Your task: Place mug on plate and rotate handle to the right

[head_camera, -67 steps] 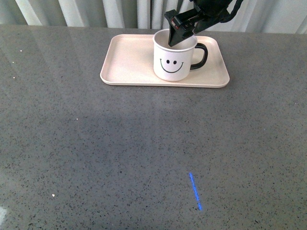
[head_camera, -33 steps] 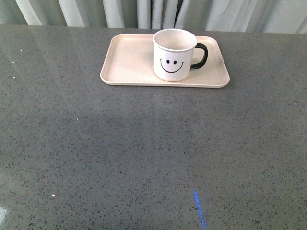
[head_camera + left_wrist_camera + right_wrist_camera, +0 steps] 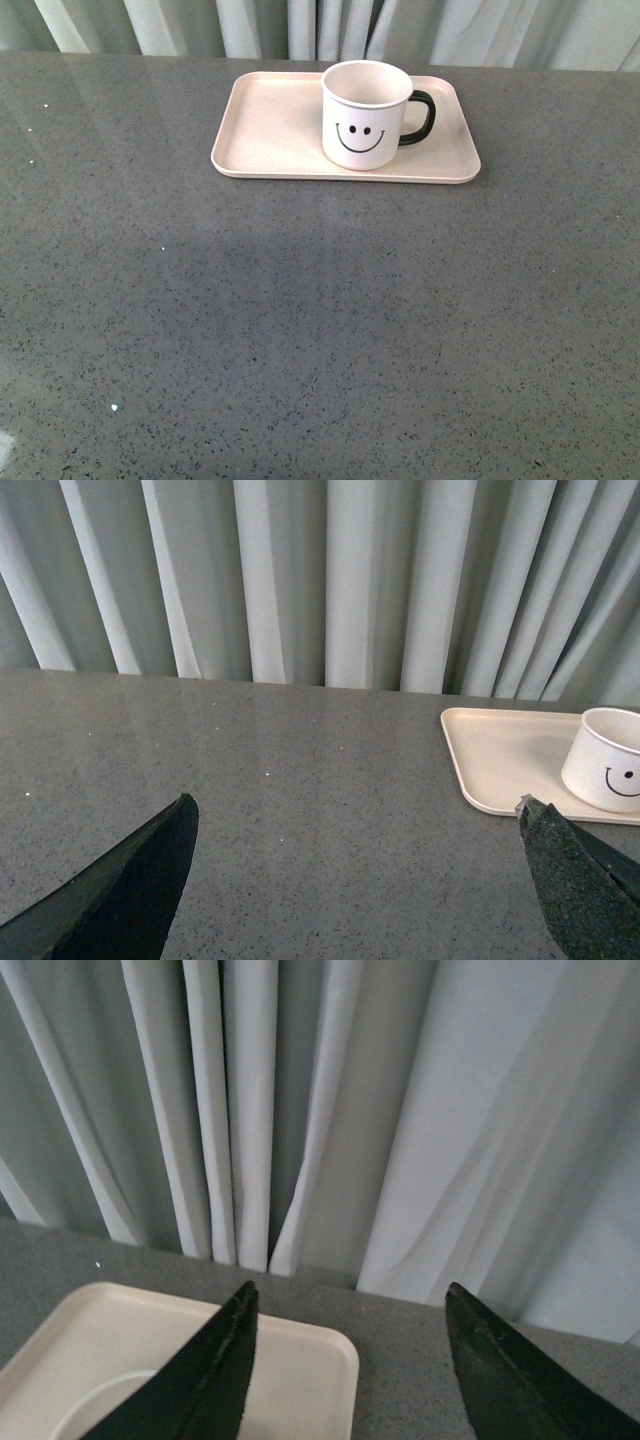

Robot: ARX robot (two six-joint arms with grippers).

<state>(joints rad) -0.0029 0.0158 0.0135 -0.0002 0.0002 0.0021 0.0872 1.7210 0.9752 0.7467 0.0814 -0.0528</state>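
Observation:
The cream-white mug with a black smiley face stands upright on the pale pink plate at the far side of the table. Its black handle points right. Neither gripper shows in the front view. In the left wrist view my left gripper is open and empty over bare table, with the plate and the mug off to one side. In the right wrist view my right gripper is open and empty above the plate's far corner; a curved pale edge near the frame's bottom may be the mug's rim.
The grey speckled table fills the front view. Pale pleated curtains hang right behind its far edge, close behind the plate.
My right gripper was at the mug's rim a second ago; it has let go and left the front view. The mug stays on the plate. A blue line on the table slid toward me and vanished.

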